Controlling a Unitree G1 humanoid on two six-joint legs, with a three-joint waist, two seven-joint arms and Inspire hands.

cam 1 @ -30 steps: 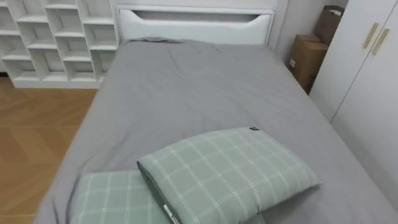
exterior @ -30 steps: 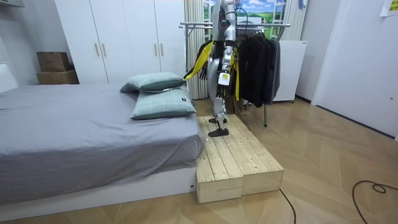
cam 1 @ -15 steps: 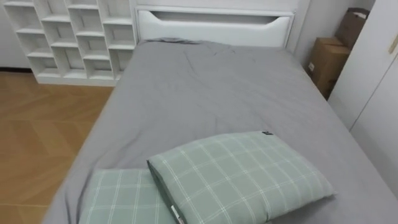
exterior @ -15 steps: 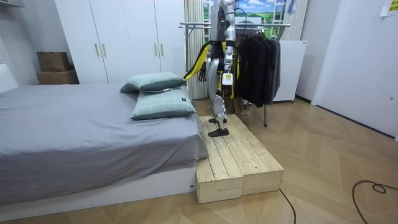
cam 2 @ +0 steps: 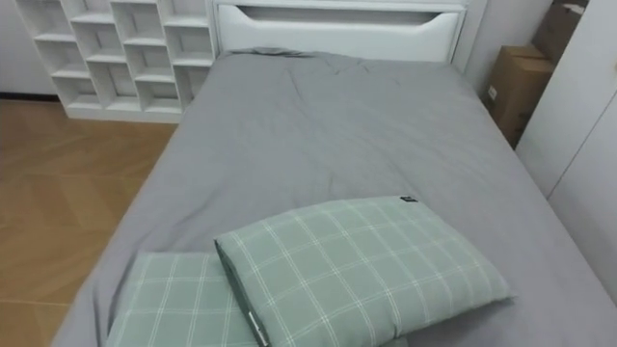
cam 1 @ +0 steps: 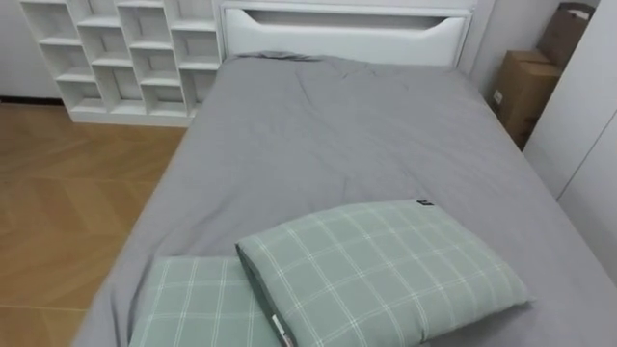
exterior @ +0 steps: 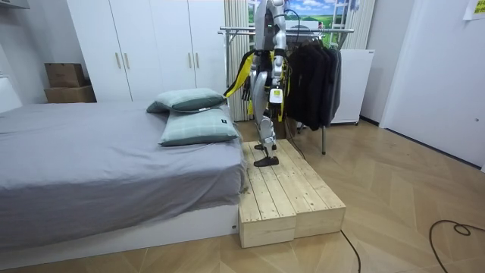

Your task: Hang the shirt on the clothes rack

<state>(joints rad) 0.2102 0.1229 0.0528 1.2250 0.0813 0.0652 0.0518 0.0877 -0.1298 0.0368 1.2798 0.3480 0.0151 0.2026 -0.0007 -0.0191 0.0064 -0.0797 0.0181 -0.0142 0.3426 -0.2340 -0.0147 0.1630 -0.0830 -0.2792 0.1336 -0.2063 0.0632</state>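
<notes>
I stand the robot on the wooden platform (exterior: 292, 189) at the pillows (cam 1: 381, 275) end of the bed (cam 1: 347, 125) and scan it, presumably for a garment; left hand (exterior: 274, 97) and right hand (exterior: 245, 87) hang low, both open; dark clothes (exterior: 314, 76) hang on the clothes rack (exterior: 235, 31) beyond that end.

Robot upright in room view, torso facing room view's left, head tipped down. Legs nearly straight, feet close together, one slightly ahead. Both arms lowered, elbows bent a little, upper arms close to torso. Right arm angled forward of body; right hand (exterior: 245, 89) at hip height, ahead of thighs. Left arm hangs on near side; left hand (exterior: 273, 98) low against upper thigh, back of hand toward camera. Both hands open.
</notes>
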